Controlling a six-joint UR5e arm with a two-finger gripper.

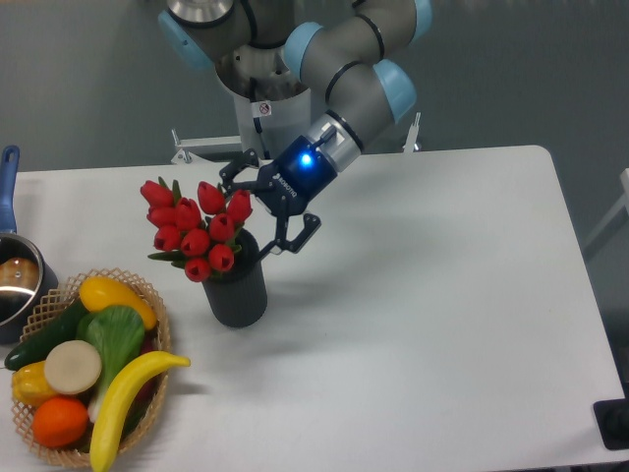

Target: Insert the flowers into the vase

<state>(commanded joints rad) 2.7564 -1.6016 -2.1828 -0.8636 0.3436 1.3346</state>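
White table (pixel 442 324) fills most of the view. UR5e arm (pixel 339 69) comes in from 12 o'clock, grey links with light blue joint caps, and reaches down toward 8 o'clock.

Wicker basket (pixel 147 393) sits at the 8 o'clock corner of the table, loaded with plastic produce: a banana (pixel 123 393) along its right edge, a yellow pepper (pixel 113 295) at the top, a green piece in the middle, a pale round slice, an orange (pixel 59 421) at the bottom. Steel pot (pixel 15 280) with a blue handle (pixel 8 187) is cut off by the frame edge at 9 o'clock, just above the basket.

Vase (pixel 236 290), dark and ribbed, stands upright on the table, left of centre, at about 2 o'clock from the basket and apart from it.

Flowers (pixel 197 231): red tulip bunch, stems down in the vase mouth, heads leaning out toward 10 o'clock over the rim. Green leaves show at the lower left of the bunch.

Gripper (pixel 280 206), blue light lit on its body, sits at 2 o'clock from the vase, just beside the bunch. Fingers are spread wide, one near the upper blooms, one near the vase rim. It looks released from the flowers, though contact at the upper finger is hard to rule out from this angle.
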